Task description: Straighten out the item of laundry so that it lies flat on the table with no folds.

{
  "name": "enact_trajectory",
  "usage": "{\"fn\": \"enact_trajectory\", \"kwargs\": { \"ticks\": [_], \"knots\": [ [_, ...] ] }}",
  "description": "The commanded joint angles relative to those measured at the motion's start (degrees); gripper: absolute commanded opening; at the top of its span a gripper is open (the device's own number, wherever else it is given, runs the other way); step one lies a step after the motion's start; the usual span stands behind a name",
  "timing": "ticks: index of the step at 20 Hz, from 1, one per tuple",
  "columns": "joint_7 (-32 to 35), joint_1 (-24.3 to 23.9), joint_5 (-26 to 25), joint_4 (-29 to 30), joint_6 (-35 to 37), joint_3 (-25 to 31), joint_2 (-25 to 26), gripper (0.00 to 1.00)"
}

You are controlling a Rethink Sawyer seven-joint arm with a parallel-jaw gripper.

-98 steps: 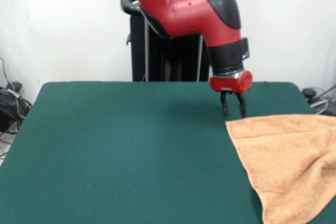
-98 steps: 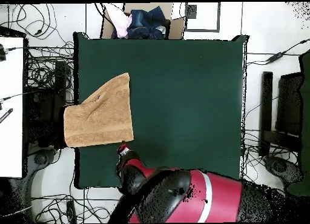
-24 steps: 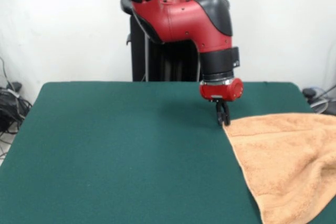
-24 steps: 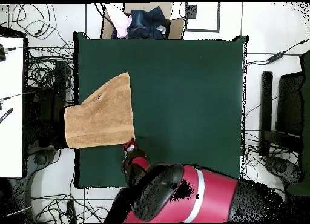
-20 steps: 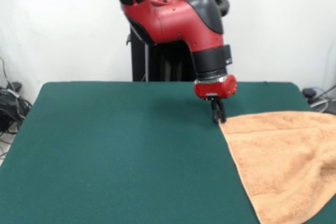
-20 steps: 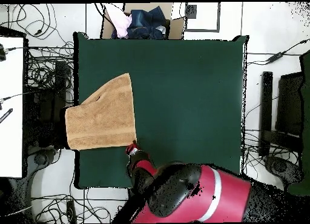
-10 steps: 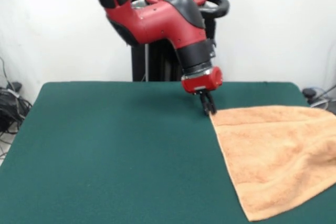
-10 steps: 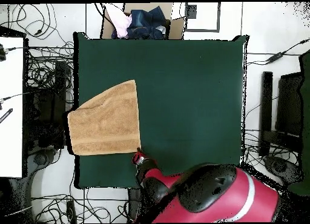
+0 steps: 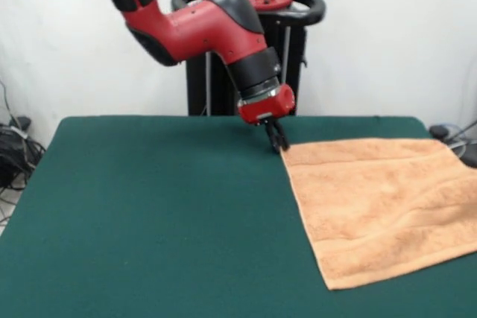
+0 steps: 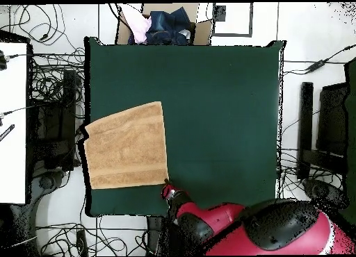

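The tan terry-cloth towel [image 9: 376, 202] lies spread on the right side of the dark green table [image 9: 149, 214], a shallow crease running across it. In the overhead view the towel [image 10: 128, 146] is at the table's left edge, woven bands showing. My gripper [image 9: 277, 141] is shut on the towel's far left corner, low at the table top. From above the gripper [image 10: 167, 188] sits at the towel's lower right corner. The white label does not show.
A cardboard box of clothes [image 10: 163, 23] stands beyond the table's far edge in the overhead view. Cables [image 10: 49, 73] and equipment lie on the floor around the table. The robot's pedestal [image 9: 238, 72] stands behind the table [image 10: 222, 115].
My gripper closed on the towel's corner and has dragged it leftward in the front view. The towel has slid onto the table and spread flatter.
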Motion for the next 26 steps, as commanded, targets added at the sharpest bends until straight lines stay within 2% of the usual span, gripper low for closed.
{"fn": "enact_trajectory", "kwargs": {
  "ticks": [1,8,13,18,26],
  "knots": [
    [-0.87,-5.07,-8.44,-6.53,18.57,5.23,2.24,0.00],
    [-4.06,-12.27,-13.11,-5.62,26.38,10.39,2.09,0.00],
    [-10.25,-18.87,-14.51,-4.81,33.81,14.95,2.51,0.00],
    [-18.94,-25.20,-13.59,-4.55,41.02,18.82,3.47,0.00],
    [-30.33,-32.09,-10.38,-4.81,50.19,22.13,3.77,0.00]
  ]
}}
